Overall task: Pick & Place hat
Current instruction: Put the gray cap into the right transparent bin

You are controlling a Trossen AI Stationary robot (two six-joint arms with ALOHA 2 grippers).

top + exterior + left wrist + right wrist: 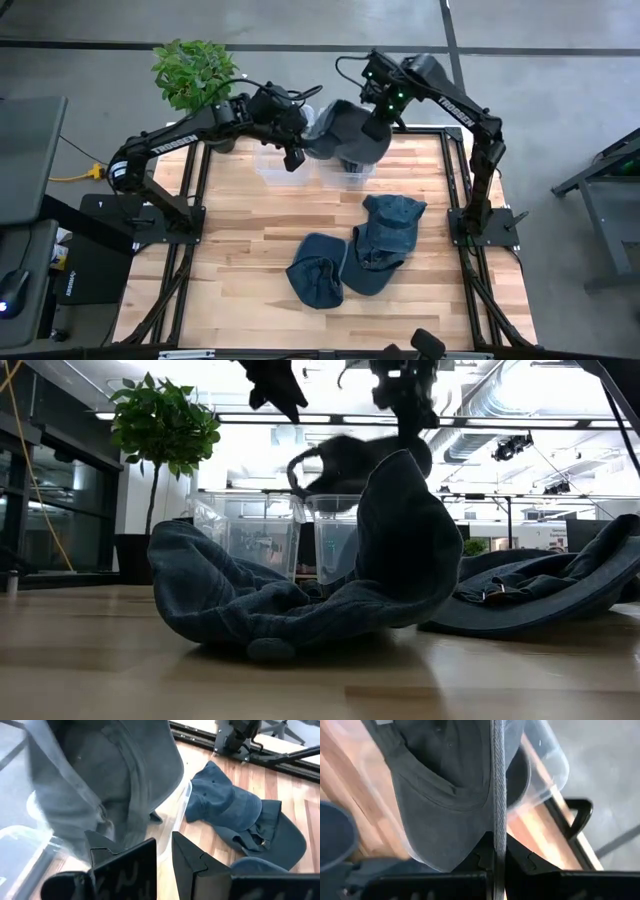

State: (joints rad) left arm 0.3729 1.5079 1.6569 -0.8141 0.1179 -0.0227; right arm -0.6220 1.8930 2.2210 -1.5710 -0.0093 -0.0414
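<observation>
A dark grey hat (343, 133) hangs in the air over two clear plastic bins (340, 176) at the table's far edge; the low view shows the hat (350, 460) above the bins (335, 535). My right gripper (375, 122) is shut on it from above. My left gripper (295, 152) hovers just left of the hat, its fingers (135, 862) a narrow gap apart with nothing between them. Three blue denim hats (390, 238) (318, 270) lie crumpled on the table's middle and near part. My right gripper (499, 855) pinches a thin edge of the grey hat (498, 815) between its two fingers, coming from above and pointing down. The edge shows end-on as a narrow strip running away from the fingers. The hat is lifted clear and hangs slack over a bin (547, 767).
A potted plant (195, 70) stands beyond the table's far left corner. The denim hats (300, 595) (560, 585) fill the near middle of the wooden table (240, 250). Black frame rails (190, 200) run along the table's left and right sides.
</observation>
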